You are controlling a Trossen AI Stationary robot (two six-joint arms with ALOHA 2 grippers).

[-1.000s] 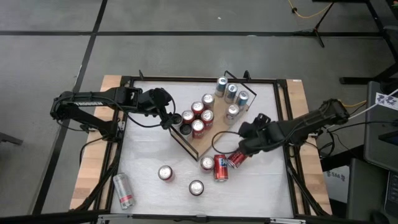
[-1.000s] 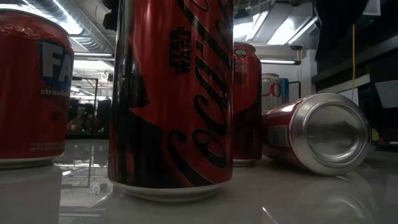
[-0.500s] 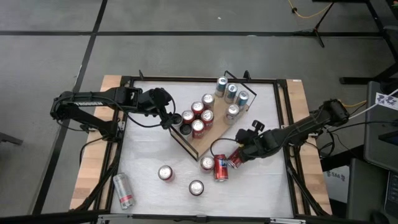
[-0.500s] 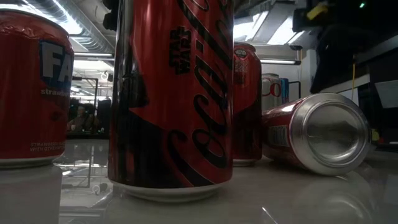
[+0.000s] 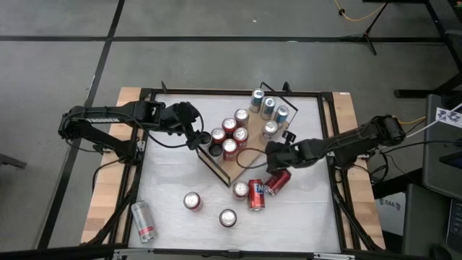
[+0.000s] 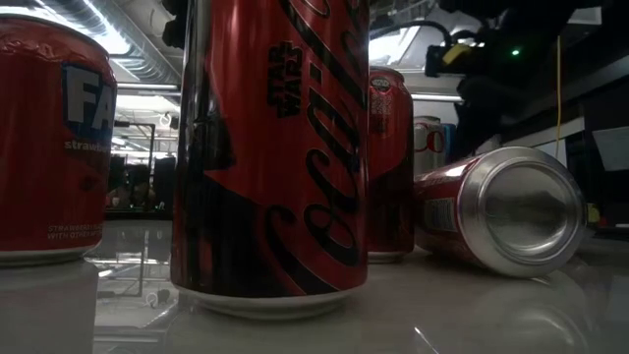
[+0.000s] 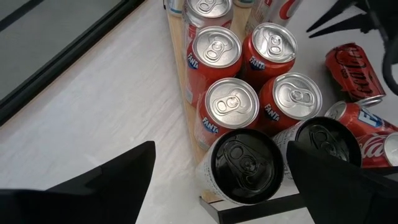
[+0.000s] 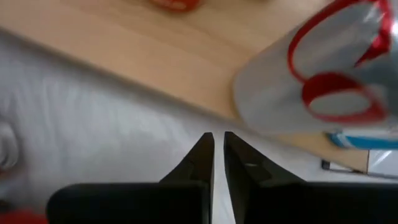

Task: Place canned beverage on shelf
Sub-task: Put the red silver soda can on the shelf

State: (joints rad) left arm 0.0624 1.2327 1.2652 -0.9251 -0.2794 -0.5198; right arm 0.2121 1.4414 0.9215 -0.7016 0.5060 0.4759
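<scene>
table (image 5: 173, 217): white top, carrying all stock.
shelf (image 5: 238, 165): wood board set aslant mid-table, cans grouped along one long side, its other side partly free for more.
loose cans (image 5: 228, 217): several on the table near the shelf's edge; two red cans lie tipped.
left gripper (image 5: 193, 137): released, waiting beside the shelf's end.
right gripper (image 5: 271, 155): clenched on nothing, over the shelf's edge.
</scene>
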